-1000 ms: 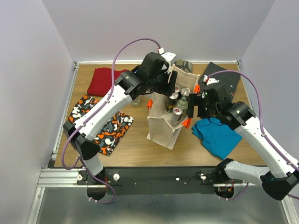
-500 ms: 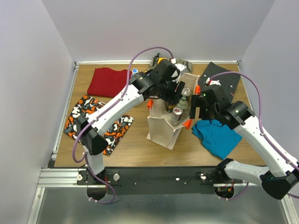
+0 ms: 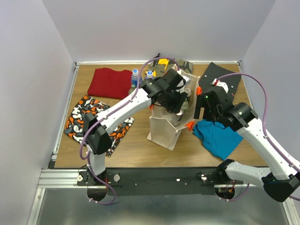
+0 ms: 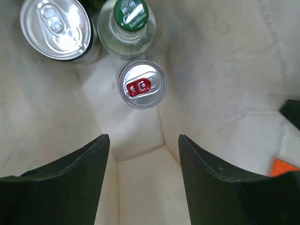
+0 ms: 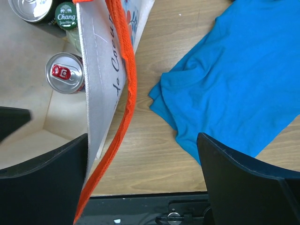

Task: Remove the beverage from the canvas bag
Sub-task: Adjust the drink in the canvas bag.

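Note:
The beige canvas bag (image 3: 164,129) stands upright mid-table with orange handles (image 5: 125,89). Inside it are beverages: a slim can with a red tab (image 4: 141,84), a green-capped bottle (image 4: 130,18) and a wider silver can (image 4: 56,28). My left gripper (image 3: 180,102) hangs over the bag's mouth, looking down into it at an angle. In its wrist view the left gripper (image 4: 143,140) is open, with only the bag's floor between the fingers, and the red-tab can lies just ahead of them. My right gripper (image 5: 143,140) is open wide, straddling the bag's right wall (image 5: 101,70) and handle without closing on them.
Two water bottles (image 3: 135,76) stand behind the left arm. Folded clothes lie around: red (image 3: 110,82) far left, patterned (image 3: 91,117) near left, blue (image 3: 218,136) right of the bag, black (image 3: 225,75) far right, camouflage (image 3: 180,63) at the back.
The left arm has come down, bringing its gripper over the bag's mouth, with its jaws a little narrower. That uncovered the two bottles behind it. The right arm has hardly moved.

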Action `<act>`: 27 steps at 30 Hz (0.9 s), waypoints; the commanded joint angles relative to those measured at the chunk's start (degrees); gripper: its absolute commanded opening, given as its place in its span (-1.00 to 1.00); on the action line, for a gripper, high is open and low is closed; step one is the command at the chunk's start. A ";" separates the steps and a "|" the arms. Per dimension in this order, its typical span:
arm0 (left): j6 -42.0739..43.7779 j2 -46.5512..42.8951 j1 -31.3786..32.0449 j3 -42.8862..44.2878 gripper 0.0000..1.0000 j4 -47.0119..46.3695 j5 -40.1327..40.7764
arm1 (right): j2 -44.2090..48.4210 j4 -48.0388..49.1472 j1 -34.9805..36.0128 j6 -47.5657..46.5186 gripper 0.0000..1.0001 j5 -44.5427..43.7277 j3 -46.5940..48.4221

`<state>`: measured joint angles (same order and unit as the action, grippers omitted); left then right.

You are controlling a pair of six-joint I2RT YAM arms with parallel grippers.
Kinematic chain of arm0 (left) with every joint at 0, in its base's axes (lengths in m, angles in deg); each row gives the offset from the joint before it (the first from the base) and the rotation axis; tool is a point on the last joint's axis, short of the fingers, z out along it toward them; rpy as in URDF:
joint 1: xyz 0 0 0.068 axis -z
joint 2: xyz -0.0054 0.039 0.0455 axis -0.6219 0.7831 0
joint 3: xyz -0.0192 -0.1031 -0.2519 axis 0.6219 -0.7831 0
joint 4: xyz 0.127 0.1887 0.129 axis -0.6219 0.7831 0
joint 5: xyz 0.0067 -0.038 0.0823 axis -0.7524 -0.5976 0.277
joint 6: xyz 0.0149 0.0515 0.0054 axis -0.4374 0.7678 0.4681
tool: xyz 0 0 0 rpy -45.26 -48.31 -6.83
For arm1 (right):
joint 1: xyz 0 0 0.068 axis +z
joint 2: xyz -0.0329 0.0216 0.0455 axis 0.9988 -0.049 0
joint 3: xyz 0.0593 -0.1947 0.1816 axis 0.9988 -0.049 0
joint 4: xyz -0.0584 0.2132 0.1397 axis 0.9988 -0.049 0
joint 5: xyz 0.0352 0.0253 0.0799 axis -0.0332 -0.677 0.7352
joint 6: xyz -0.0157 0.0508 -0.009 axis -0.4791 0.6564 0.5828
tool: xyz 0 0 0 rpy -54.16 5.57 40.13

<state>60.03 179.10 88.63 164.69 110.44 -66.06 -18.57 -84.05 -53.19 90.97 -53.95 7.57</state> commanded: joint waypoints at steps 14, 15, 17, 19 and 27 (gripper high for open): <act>-0.16 4.02 0.80 0.74 0.61 -5.44 0.56 | -1.06 2.52 -0.25 -1.66 1.00 0.39 1.70; -0.07 4.11 0.80 0.92 0.62 -5.79 -0.58 | -1.15 2.61 -0.25 -1.66 1.00 0.39 1.70; -0.68 4.20 0.80 0.74 0.64 -6.76 -1.38 | -1.07 2.61 -0.25 -1.66 1.00 0.39 1.70; -1.04 4.46 0.80 0.48 0.76 -7.72 -2.95 | -1.15 2.52 -0.34 -1.57 1.00 0.31 1.70; -1.83 5.87 0.80 -0.58 0.98 -9.04 -4.19 | -1.85 2.43 -0.25 -1.31 1.00 -0.05 1.79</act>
<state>58.94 183.28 89.11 163.88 102.95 -67.63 -19.71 -82.02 -53.19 89.81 -53.58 7.85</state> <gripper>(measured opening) 0.982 0.998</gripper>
